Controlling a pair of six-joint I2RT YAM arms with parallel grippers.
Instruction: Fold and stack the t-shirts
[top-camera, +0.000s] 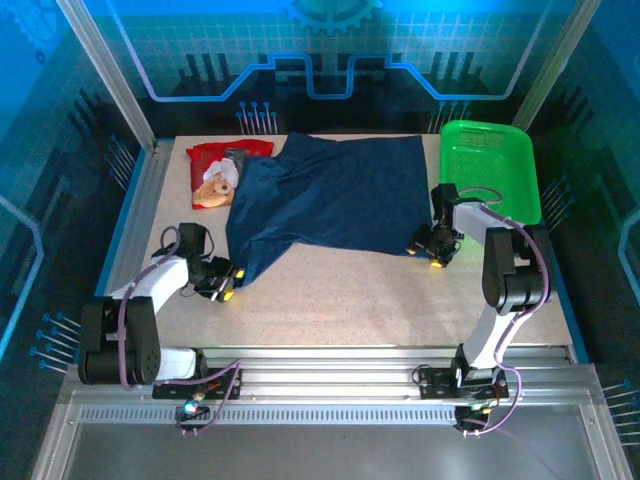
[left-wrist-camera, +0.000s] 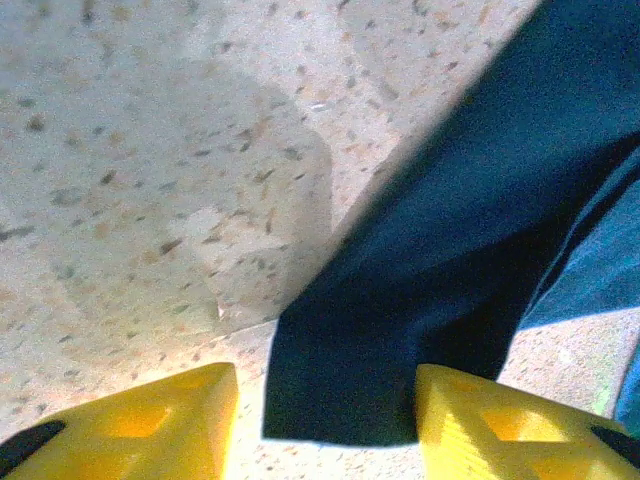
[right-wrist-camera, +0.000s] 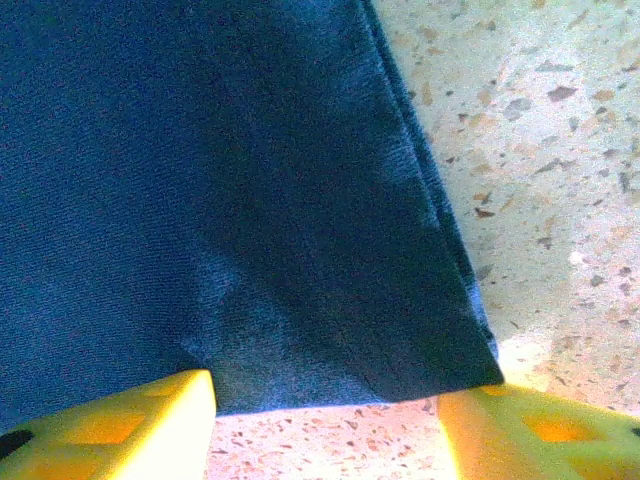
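Navy t-shirt (top-camera: 335, 195) lies spread flat mid-counter (top-camera: 340, 300), its far-left edge overlapping the crumpled red t-shirt (top-camera: 212, 172). Left gripper (top-camera: 222, 283) is down at the navy near-left corner, released, fingers wide with the cloth tip between them. Right gripper (top-camera: 433, 250) is at the near-right corner, also released, hem between its fingers. Green basket (top-camera: 490, 160) sits far right.
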